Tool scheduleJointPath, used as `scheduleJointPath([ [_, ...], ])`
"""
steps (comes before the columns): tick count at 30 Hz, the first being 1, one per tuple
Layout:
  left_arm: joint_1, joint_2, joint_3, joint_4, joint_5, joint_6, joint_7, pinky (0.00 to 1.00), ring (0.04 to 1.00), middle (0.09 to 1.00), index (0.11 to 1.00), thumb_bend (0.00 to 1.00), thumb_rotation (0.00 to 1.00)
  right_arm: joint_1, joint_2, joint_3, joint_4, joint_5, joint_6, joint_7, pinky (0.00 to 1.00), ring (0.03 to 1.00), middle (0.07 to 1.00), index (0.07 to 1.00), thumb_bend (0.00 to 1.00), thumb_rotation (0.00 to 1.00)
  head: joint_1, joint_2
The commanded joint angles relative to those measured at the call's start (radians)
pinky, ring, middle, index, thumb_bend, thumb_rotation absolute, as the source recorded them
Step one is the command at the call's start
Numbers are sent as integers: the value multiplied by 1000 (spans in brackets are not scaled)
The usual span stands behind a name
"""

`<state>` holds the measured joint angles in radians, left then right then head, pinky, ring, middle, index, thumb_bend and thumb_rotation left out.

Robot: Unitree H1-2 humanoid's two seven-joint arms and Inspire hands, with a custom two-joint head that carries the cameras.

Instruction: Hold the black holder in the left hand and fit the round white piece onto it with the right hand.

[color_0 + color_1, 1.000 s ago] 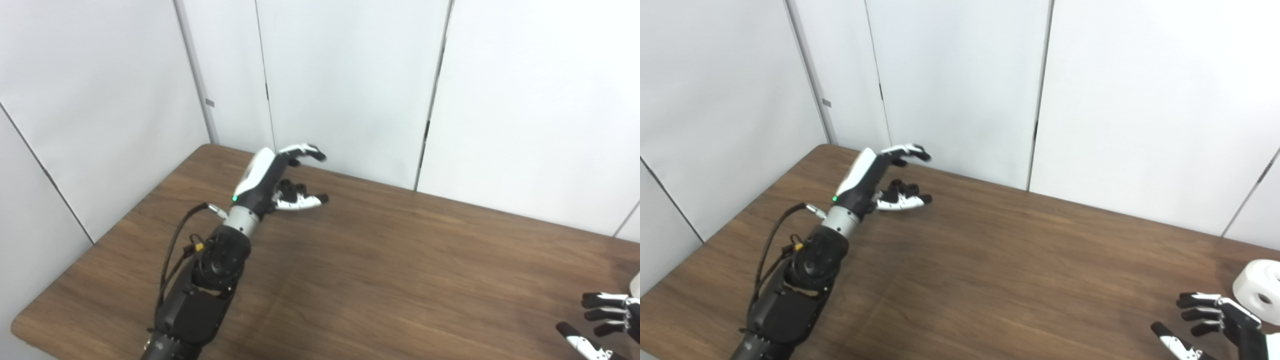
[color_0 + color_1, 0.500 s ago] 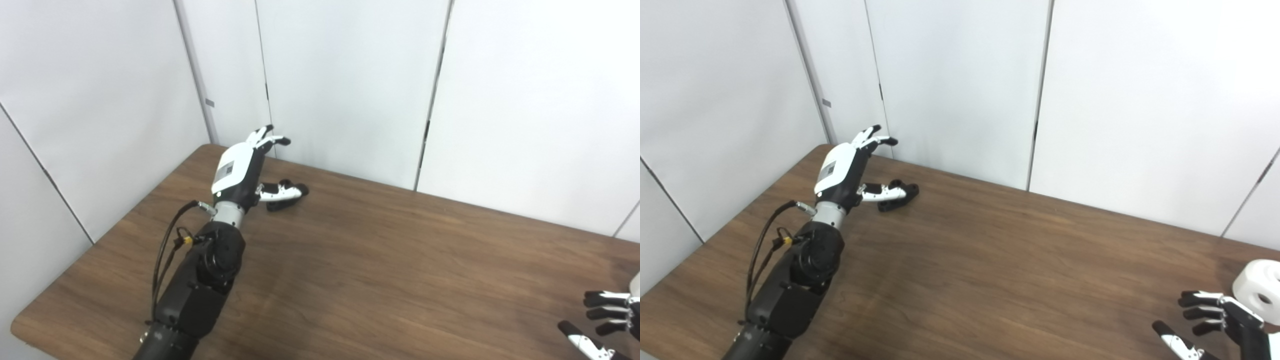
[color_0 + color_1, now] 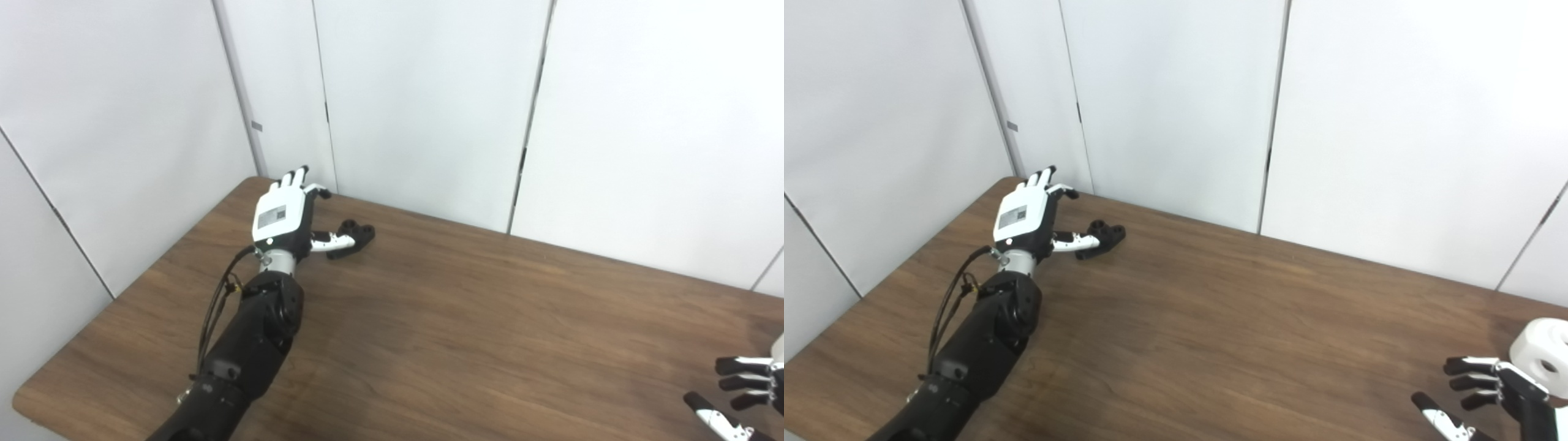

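The small black holder (image 3: 355, 231) lies on the brown table (image 3: 465, 318) near its far left corner. My left hand (image 3: 283, 211) hovers just to the left of it, open and back-up, with the thumb reaching to the holder's near side. The round white piece (image 3: 1543, 355), with a hole in its face, sits at the table's right edge. My right hand (image 3: 1488, 392) is open low at the right, fingers spread, just short of the white piece and apart from it.
White wall panels (image 3: 429, 110) stand close behind the table's far edge, right behind the left hand. The table's left edge (image 3: 122, 294) runs diagonally beside the left forearm. Bare wood stretches between the two hands.
The left hand has swung left and rolled from side-on to back-up, drawing off the holder, which now lies uncovered to its right. The right hand has hardly moved.
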<state>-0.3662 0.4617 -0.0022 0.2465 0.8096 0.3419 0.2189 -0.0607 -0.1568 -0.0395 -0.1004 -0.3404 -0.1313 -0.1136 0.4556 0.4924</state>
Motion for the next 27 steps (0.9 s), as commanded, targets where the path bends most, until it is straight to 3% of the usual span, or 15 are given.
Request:
scheduleJointPath([
  [1,-63,48,-2,9,22,19,6,1000,1000,1000,738,1000,467,-21,-10,-2,-38,-2,-17,-3,378,517,605,495,498,116,-1,1],
  [11,-97,70,-61,108,0,37,3,1000,1000,1000,733,1000,495,-13,-6,-1,-65,0,9,5,381,523,612,494,498,114,-3,10],
  [27,-131,62,-116,194,-49,41,-47,1000,1000,1000,695,1000,427,0,-4,-2,-101,0,30,17,375,516,604,494,498,115,-18,21],
])
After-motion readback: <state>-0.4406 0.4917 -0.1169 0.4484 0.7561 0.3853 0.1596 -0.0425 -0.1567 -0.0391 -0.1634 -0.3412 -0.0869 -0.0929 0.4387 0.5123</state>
